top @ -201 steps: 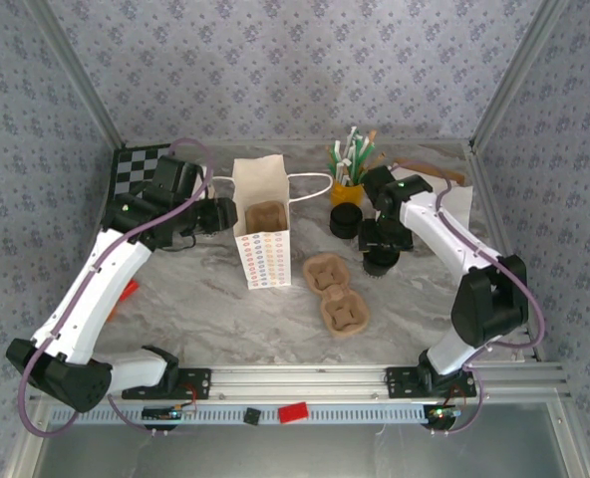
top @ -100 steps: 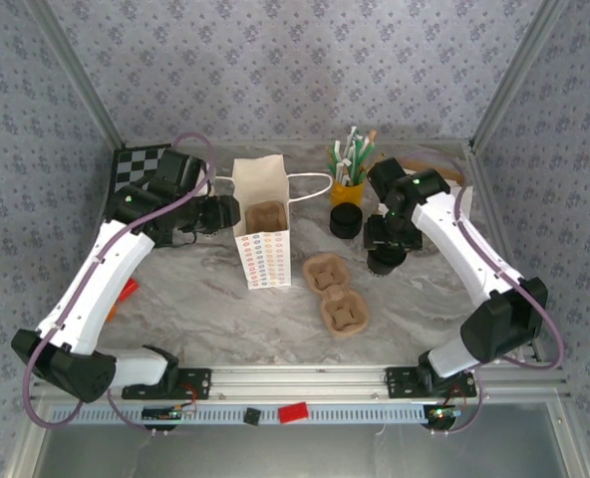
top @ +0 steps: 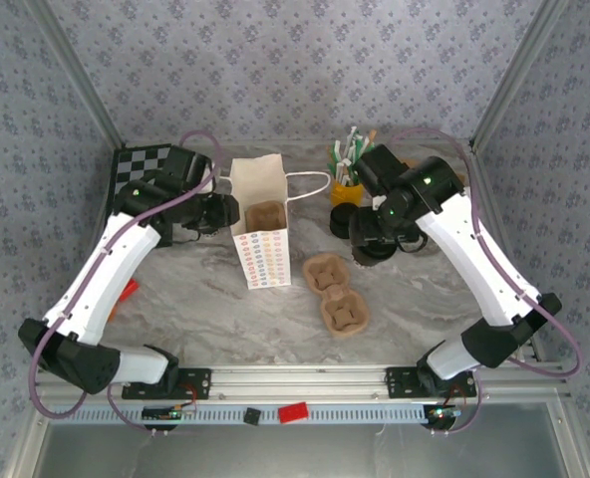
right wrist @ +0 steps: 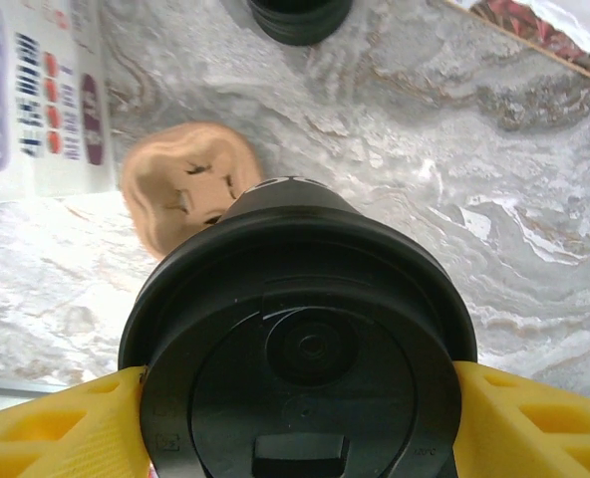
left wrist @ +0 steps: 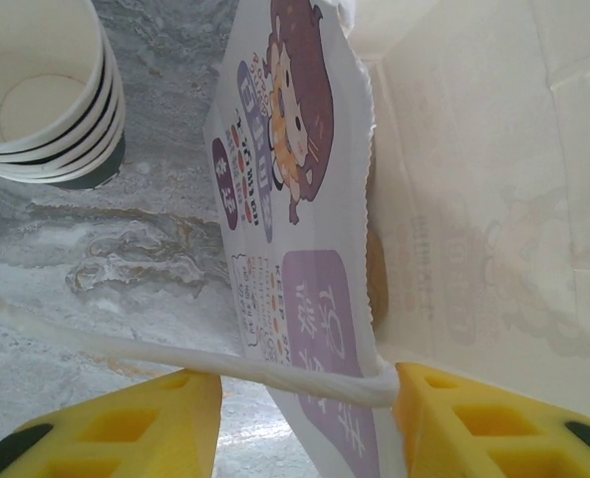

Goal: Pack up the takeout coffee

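1. Two arms over the marbled surface: L at rear-left, R at rear-right.
2. R tool is clamped on the takeout coffee. Yellow fingers press both sides of the black lid. Cup upright, lid on.
3. Top view: coffee sits under R tool, right of the white dotted bag and just beside a stack of black lids. Not in bag. Can't tell if cup base touches surface.
4. R wrist view: pulp cup carrier lies below the cup, w/ bag's printed side at far left.
5. L tool has jaws apart, straddling bag wall at rim, one finger outside and the other inside. White cord handle crosses the gap. Paper not pinched.
6. Top view: L tool is at bag's left edge. Bag upright, mouth open, brown pulp piece inside.
7. Nested cream-rimmed cups stand on surface near bag, outside it.
8. Yellow cup of straws stands behind lid stack.
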